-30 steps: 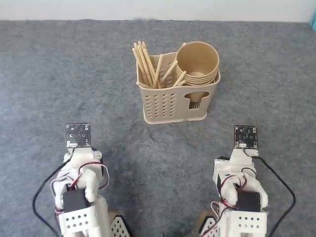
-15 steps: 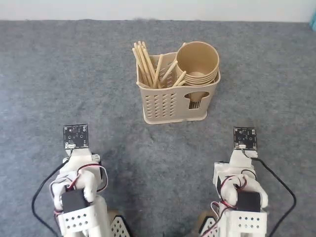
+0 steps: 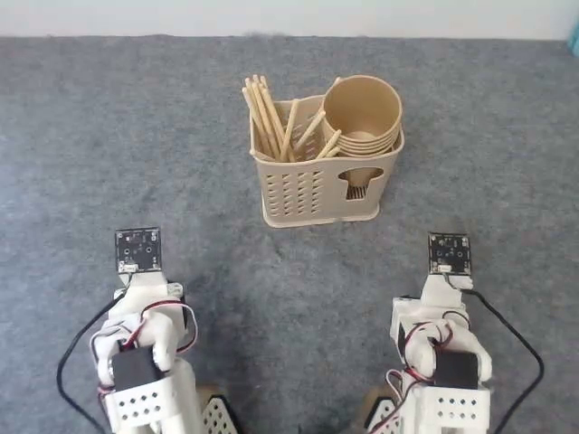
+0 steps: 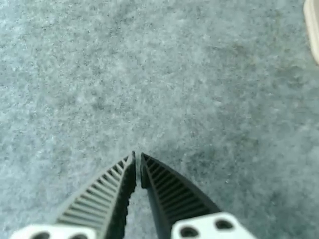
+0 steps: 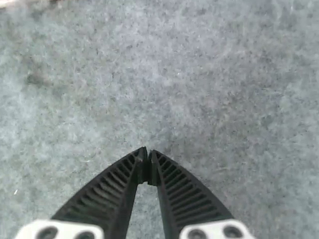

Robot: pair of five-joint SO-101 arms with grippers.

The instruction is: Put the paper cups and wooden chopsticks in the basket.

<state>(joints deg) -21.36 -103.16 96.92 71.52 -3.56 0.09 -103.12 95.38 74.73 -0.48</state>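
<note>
Left hand (image 4: 137,162) drawn back, pinched closed like right hand (image 5: 148,155), basket (image 3: 308,194) well apart.

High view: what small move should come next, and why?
Likely none; leave both arms parked. The paper cups and wooden chopsticks already stand in the basket, and the left gripper and right gripper are shut on nothing.

I find nothing I can read: no text, label, number or sign on the basket (image 3: 317,194), the cups (image 3: 362,108), the chopsticks (image 3: 262,113), the surface (image 3: 136,136), my left arm (image 3: 140,362) or my right arm (image 3: 439,362).
</note>
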